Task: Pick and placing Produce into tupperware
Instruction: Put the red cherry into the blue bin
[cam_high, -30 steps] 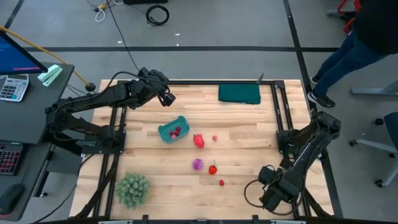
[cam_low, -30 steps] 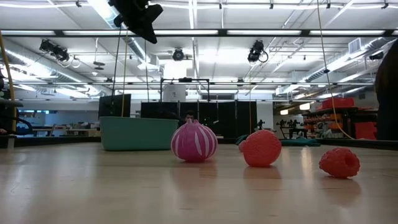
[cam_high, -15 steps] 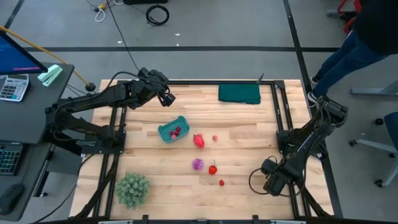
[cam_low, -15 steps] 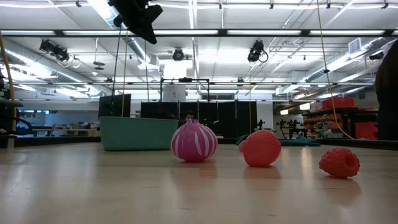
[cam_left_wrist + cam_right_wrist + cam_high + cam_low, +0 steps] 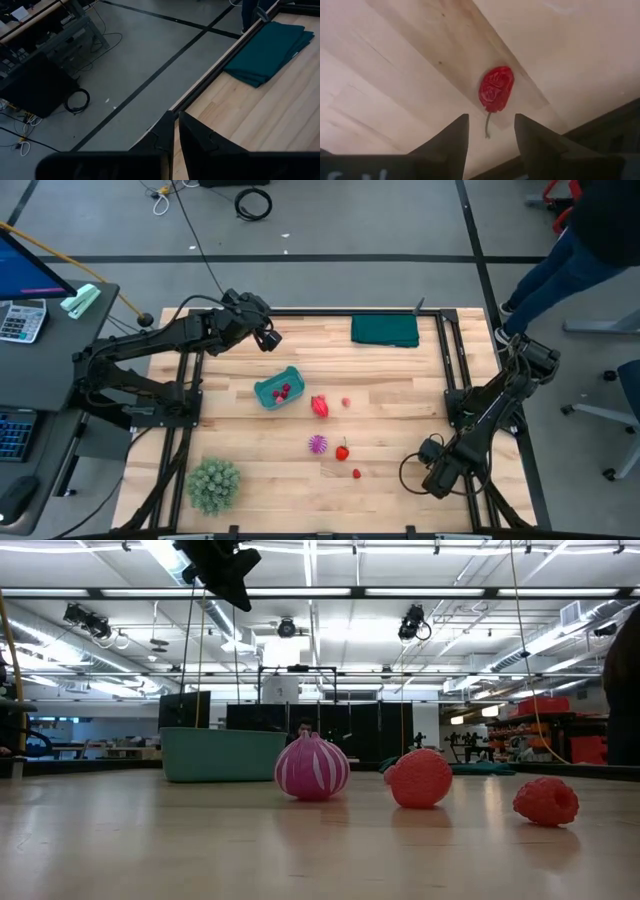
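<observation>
The wooden desk (image 5: 400, 420) carries a fuzzy green plant (image 5: 213, 484) at its near left corner and a folded dark green cloth (image 5: 385, 330) at the far edge. The left arm hangs over the far left corner, its left claw (image 5: 268, 338) shut and empty. The right claw (image 5: 428, 478) sits low near the right edge, fingers parted, holding nothing. The teal tupperware (image 5: 268, 397) lies left of centre with a few red pieces (image 5: 283, 391) inside. Beside it lies a red pepper (image 5: 320, 406), then a pale pink ball (image 5: 346, 402), a striped magenta piece (image 5: 318, 444), a strawberry (image 5: 342, 451) and a small red berry (image 5: 356, 474).
</observation>
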